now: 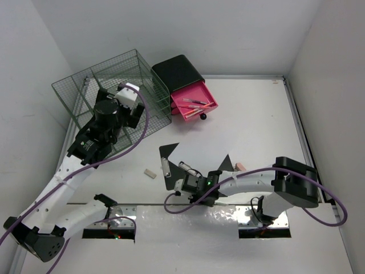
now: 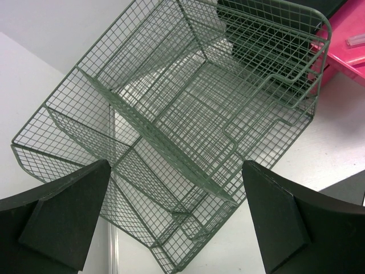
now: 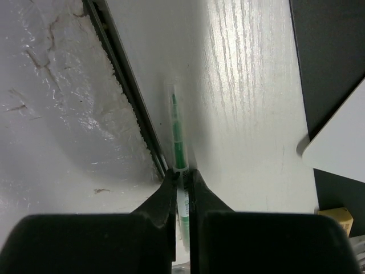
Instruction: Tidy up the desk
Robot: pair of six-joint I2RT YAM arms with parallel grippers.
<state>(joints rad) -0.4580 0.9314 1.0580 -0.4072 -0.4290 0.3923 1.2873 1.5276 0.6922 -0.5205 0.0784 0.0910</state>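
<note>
The white desk (image 1: pixel 256 125) holds a green wire-mesh rack (image 1: pixel 114 80) at the back left. My left gripper (image 1: pixel 122 100) hovers above the rack, open and empty; in the left wrist view (image 2: pixel 175 165) the rack (image 2: pixel 194 103) shows between its wide-apart fingers. My right gripper (image 1: pixel 183 187) is low at the desk's near edge. In the right wrist view (image 3: pixel 182 174) it is shut on a green pen (image 3: pixel 178 131), which lies along the metal edge rail (image 3: pixel 122 74) on the desk (image 3: pixel 245 85).
A black box with an open pink drawer (image 1: pixel 194 103) holding pens stands right of the rack. Black sheets (image 1: pixel 171 165) lie near the right gripper. A small white eraser (image 1: pixel 150 173) and a small pinkish block (image 1: pixel 240 166) lie on the desk.
</note>
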